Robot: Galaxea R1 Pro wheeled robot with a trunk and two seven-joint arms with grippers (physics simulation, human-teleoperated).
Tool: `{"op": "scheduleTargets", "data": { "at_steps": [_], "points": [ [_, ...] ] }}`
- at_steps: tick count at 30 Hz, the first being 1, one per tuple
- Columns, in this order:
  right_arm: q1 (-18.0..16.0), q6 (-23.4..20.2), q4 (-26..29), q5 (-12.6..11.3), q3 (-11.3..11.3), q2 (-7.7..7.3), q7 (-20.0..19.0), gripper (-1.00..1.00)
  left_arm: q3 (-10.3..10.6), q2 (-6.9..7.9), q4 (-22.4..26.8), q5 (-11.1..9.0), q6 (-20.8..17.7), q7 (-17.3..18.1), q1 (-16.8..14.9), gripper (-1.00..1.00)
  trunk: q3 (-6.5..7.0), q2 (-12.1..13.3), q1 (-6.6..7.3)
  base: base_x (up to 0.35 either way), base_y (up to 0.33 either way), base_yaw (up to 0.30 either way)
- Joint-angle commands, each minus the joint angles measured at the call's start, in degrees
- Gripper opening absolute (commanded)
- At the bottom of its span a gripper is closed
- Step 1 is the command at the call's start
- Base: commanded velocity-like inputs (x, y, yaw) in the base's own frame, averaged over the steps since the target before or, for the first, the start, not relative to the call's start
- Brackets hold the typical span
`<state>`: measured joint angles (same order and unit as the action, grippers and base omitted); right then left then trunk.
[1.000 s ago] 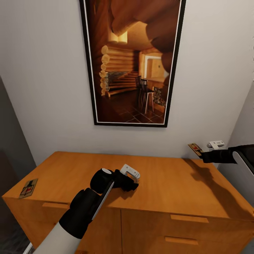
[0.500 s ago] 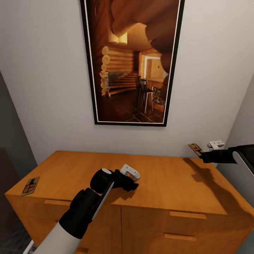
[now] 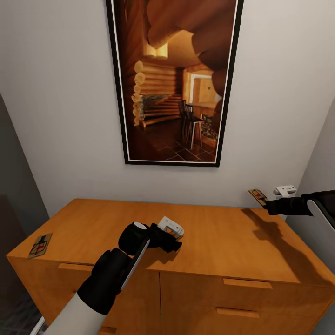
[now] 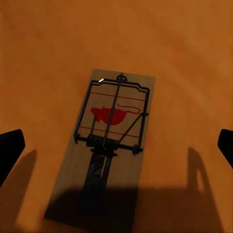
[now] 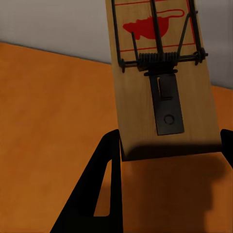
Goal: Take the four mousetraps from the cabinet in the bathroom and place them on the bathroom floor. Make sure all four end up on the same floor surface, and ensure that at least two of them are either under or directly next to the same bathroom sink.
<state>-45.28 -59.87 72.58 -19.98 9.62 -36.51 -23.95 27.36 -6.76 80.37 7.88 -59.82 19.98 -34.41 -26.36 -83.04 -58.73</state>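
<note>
Wooden cabinet (image 3: 209,242) | left end effector (image 3: 174,235) spread over mousetrap (image 4: 114,141) | right end effector (image 3: 265,203) clamps second mousetrap (image 3: 257,196)

The left hand (image 3: 173,231) points downward with its fingers spread wide; the right hand (image 3: 263,202), arm extended level, grips a small flat wooden mousetrap (image 3: 257,196).

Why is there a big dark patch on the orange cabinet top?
Head view: that's the right arm's shadow on the cabinet top, under the right hand holding a mousetrap. Left wrist view: shadow covers one end of another mousetrap.
</note>
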Motion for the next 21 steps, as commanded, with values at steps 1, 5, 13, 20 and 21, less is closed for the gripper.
{"op": "scheduleTargets", "data": {
  "at_steps": [1, 5, 13, 20, 21],
  "points": [
    [-0.1, -0.1, 0.0, 0.5, 0.1, -0.05, -0.5, -1.0, 0.0, 0.0, 0.0, 0.6, -0.2, 0.5, 0.0, 1.0, -0.07, 0.0, 0.0, 0.0, 0.0, 0.0],
    [-0.1, -0.1, 0.0, 0.5, 0.1, -0.05, -0.5, -1.0, 0.0, 0.05, 0.0, 0.6, -0.2, 0.5, 0.0, 1.0, -0.07, 0.0, 0.0, 0.0, 0.0, 0.0],
    [-0.1, -0.1, 0.0, 0.5, 0.1, -0.05, -0.5, -1.0, -0.3, 0.13, -0.3, 0.4, -0.2, 0.5, 0.0, 1.0, -0.07, 0.0, 0.0, 0.0, 0.0, 0.0],
    [-0.1, -0.1, 0.0, 0.5, 0.1, -0.05, -0.5, -1.0, -0.4, 0.14, -0.5, 0.4, -0.2, 0.5, 0.0, 1.0, -0.07, 0.0, 0.0, 0.0, 0.0, 0.0],
    [-0.1, -0.1, 0.0, 0.5, 0.1, -0.05, -0.5, -1.0, -0.4, 0.13, -0.5, 0.4, -0.2, 0.5, 0.0, 1.0, -0.07, 0.0, 0.0, 0.0, 0.0, 0.0]
  ]
}}
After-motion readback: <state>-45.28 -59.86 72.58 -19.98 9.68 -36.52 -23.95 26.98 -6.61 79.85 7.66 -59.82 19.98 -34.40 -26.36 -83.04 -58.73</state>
